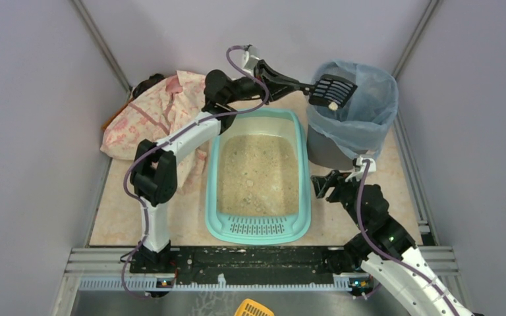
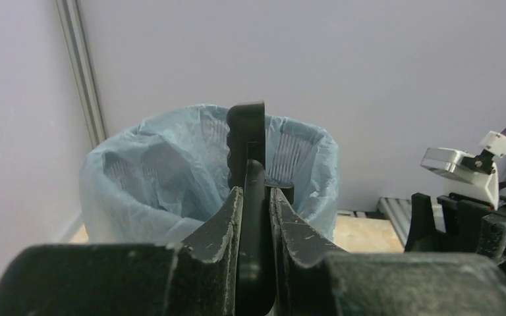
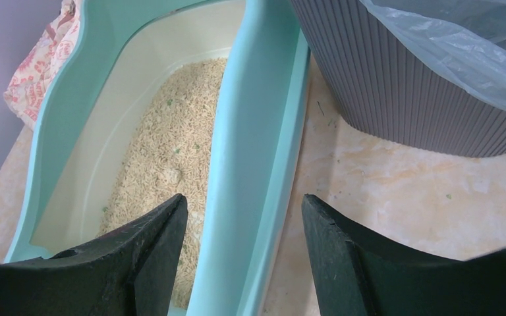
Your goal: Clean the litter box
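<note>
Beige desk [image 1: 326, 227], bin [image 1: 323, 155] at two o'clock: left fingers [image 2: 221, 227] clamp the litter scoop [image 1: 333, 92] above it; I'd tip slowly, inside the bag [image 1: 377, 125]. Right fingers [image 3: 148, 253] gape over the litter box [image 1: 305, 191] rim.

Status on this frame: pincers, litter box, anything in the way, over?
Left pincer shut on scoop, over the bagged bin. Right pincer open, astride the right wall of the litter box. Nothing seen in the way.

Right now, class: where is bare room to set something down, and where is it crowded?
Free: the tabletop strip between litter box and left wall, in front of the cloth. Crowded: between litter box and bin, where the right gripper sits.
</note>
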You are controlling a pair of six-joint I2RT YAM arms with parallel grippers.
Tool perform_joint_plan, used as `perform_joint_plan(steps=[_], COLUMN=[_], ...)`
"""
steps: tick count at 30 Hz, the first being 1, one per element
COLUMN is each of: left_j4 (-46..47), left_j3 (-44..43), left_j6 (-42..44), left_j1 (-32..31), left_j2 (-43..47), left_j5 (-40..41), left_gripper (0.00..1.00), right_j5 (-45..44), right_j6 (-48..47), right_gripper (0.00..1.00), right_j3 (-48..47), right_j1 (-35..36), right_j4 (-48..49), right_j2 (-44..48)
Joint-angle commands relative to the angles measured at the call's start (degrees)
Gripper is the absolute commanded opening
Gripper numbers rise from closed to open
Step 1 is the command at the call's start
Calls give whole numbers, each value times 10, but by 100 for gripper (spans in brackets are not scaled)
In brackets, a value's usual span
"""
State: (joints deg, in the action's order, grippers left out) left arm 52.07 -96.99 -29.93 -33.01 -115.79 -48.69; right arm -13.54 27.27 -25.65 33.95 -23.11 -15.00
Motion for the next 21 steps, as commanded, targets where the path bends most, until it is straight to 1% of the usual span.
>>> perform_joint_plan(steps=[1,4,7,13,18,21], left_j4=[-48,-57,-41,-20,-25,-44], left_j3=[6,6,5,-17,-94,-104], left_j6=[153,178,174,113,79,74], left_j1=[-19,-27,-30,-26,-25,-22], left_j2=[33,32,26,27,40,64], left_j5=[-14,-7,-6,51,47,54], left_gripper=[0,0,0,0,0,0], right_j5=[6,8,10,14,16,19], right_j6=[6,8,9,11,12,13], right_gripper=[65,65,65,65,65,64], right_j3=[3,5,6,8,11,13], right_j1=[-2,-2,-2,-2,-2,-2], right_j4=[29,28,27,22,26,33], right_j2=[-1,0,1,3,2,-2])
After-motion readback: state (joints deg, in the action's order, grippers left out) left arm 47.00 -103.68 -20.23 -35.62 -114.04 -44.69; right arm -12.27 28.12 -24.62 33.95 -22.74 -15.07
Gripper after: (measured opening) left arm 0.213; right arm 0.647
